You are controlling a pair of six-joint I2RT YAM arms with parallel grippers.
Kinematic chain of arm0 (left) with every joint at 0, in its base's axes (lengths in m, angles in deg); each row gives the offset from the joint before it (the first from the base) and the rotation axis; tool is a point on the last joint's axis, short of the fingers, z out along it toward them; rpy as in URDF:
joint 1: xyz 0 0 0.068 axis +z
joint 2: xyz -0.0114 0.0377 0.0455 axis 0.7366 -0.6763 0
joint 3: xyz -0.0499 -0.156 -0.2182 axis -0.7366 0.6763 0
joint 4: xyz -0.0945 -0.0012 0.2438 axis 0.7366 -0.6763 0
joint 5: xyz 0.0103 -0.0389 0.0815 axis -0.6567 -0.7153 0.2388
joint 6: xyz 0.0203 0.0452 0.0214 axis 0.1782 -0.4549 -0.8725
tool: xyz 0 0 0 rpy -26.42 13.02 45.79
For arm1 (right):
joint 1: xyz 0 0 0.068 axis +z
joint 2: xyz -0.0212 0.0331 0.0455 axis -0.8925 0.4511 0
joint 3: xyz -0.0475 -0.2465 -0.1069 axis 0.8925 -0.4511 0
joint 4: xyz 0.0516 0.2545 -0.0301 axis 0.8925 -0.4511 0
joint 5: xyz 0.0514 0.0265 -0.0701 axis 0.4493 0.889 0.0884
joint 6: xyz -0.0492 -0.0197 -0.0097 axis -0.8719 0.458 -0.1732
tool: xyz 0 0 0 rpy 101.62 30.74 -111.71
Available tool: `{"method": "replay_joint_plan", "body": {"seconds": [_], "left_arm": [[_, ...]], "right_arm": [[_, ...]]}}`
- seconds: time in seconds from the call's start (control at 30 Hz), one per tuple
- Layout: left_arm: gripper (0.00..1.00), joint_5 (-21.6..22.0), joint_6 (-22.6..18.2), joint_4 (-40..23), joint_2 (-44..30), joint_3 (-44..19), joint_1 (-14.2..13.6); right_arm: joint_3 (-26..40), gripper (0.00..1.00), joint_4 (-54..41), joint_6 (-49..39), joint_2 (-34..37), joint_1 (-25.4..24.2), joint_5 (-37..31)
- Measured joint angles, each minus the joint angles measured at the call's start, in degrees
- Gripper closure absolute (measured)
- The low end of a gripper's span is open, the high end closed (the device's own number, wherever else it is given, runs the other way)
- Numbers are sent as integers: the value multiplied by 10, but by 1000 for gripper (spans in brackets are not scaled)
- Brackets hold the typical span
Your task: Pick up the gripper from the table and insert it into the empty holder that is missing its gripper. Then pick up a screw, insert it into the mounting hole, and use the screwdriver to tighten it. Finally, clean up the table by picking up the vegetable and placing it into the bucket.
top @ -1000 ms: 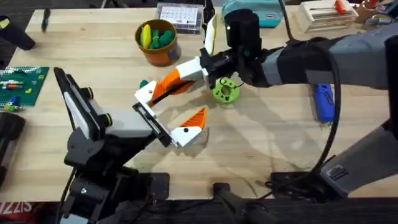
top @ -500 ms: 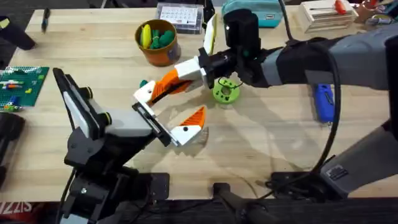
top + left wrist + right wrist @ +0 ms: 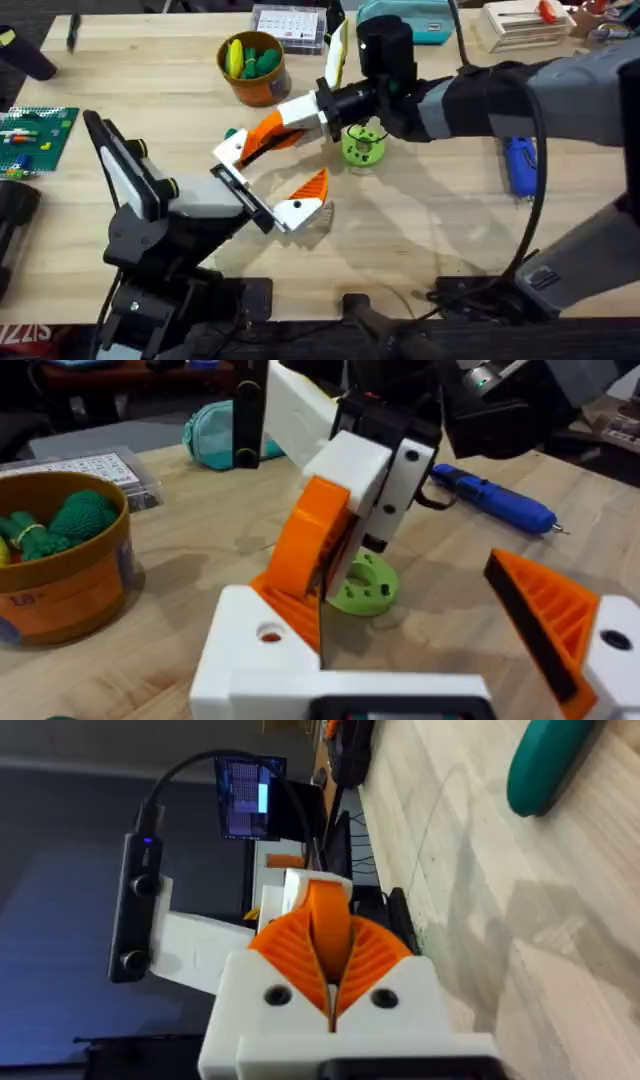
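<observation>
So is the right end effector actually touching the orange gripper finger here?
Touching. The right wrist view shows the right end effector closed on the gripper, orange pads pressed against both sides. Overhead agrees: gripper held off the table.

— What is seen carrying everything?

— A large light-wood butcher-block table (image 3: 180, 95).

— What is set directly on it?

— A small round orange-brown bucket (image 3: 253, 68) is stood just beyond the right arm's orange fingertips (image 3: 262, 133). A green disc-shaped plastic part (image 3: 362, 146) is laid right beside those fingers. A stubby bright blue screwdriver (image 3: 520, 164) is laid well apart from them. A teal zip pouch (image 3: 432, 20) and a clear plastic box (image 3: 288, 26) are placed farther off, near the far edge.
</observation>
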Motion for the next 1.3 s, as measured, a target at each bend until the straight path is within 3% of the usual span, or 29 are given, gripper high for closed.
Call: {"method": "replay_joint_plan", "body": {"seconds": [0.37,0.93,0.97,1.07,1.3], "left_arm": [[14,-4,1,0,0,0,1],[14,-46,-1,0,0,0,2],[14,-46,-1,0,0,0,2],[14,-56,-6,0,1,0,1],[14,-66,-13,0,1,0,0]], "right_arm": [[0,982,0,-15,0,0,9],[0,982,-21,-21,0,-10,50],[0,969,-22,-21,0,-10,51],[0,805,-26,-23,0,-8,51],[0,774,-27,-22,0,-3,57]]}}
